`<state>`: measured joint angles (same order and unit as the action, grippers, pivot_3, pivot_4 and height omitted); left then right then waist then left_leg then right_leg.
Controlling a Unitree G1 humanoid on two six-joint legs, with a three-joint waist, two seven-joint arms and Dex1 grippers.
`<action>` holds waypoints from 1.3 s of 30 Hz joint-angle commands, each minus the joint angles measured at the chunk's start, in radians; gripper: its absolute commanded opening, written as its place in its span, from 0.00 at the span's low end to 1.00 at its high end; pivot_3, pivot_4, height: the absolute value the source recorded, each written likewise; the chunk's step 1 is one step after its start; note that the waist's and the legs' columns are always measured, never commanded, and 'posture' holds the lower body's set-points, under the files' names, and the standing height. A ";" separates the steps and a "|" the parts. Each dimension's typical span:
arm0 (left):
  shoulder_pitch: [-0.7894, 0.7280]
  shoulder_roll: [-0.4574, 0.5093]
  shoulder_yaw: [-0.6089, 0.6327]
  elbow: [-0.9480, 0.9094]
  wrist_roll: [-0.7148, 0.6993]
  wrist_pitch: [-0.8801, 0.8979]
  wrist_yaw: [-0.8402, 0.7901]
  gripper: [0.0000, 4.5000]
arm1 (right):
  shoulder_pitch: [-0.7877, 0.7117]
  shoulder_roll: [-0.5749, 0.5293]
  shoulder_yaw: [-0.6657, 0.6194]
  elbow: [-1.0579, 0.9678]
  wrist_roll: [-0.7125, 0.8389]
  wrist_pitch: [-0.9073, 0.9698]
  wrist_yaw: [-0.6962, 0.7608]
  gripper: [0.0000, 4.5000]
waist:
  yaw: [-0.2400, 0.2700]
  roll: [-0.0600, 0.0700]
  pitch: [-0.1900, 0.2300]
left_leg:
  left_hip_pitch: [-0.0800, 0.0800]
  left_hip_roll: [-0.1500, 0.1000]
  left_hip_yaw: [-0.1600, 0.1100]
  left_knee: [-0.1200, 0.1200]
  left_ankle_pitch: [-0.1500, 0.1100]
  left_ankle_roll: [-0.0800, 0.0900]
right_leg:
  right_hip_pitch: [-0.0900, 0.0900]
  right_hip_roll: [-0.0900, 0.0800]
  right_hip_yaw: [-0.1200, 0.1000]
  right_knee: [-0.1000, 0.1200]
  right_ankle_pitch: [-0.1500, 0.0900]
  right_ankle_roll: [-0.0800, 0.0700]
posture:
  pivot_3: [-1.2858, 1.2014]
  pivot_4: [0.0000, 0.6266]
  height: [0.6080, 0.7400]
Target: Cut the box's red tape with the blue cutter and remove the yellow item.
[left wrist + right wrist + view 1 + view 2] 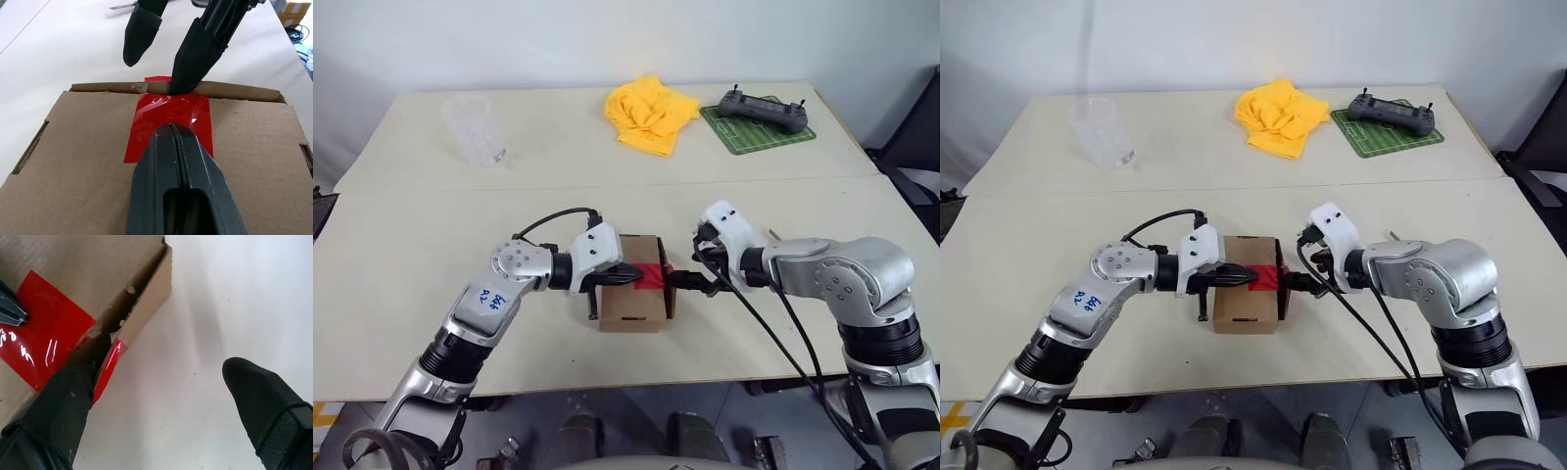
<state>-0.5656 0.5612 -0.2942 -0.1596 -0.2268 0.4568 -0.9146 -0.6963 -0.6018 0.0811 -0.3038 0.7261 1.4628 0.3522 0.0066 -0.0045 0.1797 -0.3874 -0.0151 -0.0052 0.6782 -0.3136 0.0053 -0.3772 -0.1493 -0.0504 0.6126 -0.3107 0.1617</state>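
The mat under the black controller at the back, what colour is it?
Green with thin white lines, like a little football pitch. The mat under the controller shows best in the left eye view.

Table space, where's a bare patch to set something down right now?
Free: the near table left of the box, and the stretch between the plastic cup and yellow cloth. Crowded: around the box, where the left pincer and right pincer meet, and the controller corner.
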 commanded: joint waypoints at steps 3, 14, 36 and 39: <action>0.037 0.011 -0.037 0.029 0.044 0.015 -0.006 0.00 | -0.015 0.046 -0.063 0.048 -0.035 0.093 -0.031 0.98 | 0.000 0.000 0.000 | 0.000 0.000 0.000 0.000 0.000 0.000 | 0.000 0.000 0.000 -0.001 0.000 0.000 | 0.52 0.24 1.00; 0.045 0.004 -0.034 0.025 0.044 0.013 0.003 0.00 | -0.053 0.006 0.026 0.093 -0.081 0.068 0.007 0.98 | -0.004 0.000 0.000 | 0.000 0.000 -0.001 -0.002 0.000 -0.001 | 0.000 0.000 0.000 -0.002 0.000 0.000 | 0.52 0.24 1.00; 0.063 0.019 -0.030 0.002 0.038 0.028 0.004 0.00 | -0.030 -0.041 -0.039 0.111 -0.089 0.091 0.047 0.98 | 0.019 0.000 0.000 | 0.000 -0.002 0.000 -0.010 0.000 -0.001 | 0.001 -0.001 -0.002 -0.010 0.000 0.000 | 0.52 0.24 1.00; 0.060 0.015 -0.032 0.009 0.041 0.025 0.006 0.00 | -0.063 0.048 -0.089 0.163 -0.051 0.146 -0.015 0.98 | 0.015 0.000 -0.001 | 0.001 -0.001 0.000 -0.010 0.000 -0.001 | 0.001 -0.001 -0.002 -0.010 0.000 0.000 | 0.52 0.24 1.00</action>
<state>-0.5361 0.5627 -0.2925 -0.1856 -0.2276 0.4491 -0.9079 -0.7535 -0.5588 0.0174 -0.1870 0.7055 1.5794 0.4214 0.0220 -0.0047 0.1788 -0.3868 -0.0161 -0.0052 0.6682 -0.3131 0.0037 -0.3759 -0.1504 -0.0520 0.6026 -0.3106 0.1616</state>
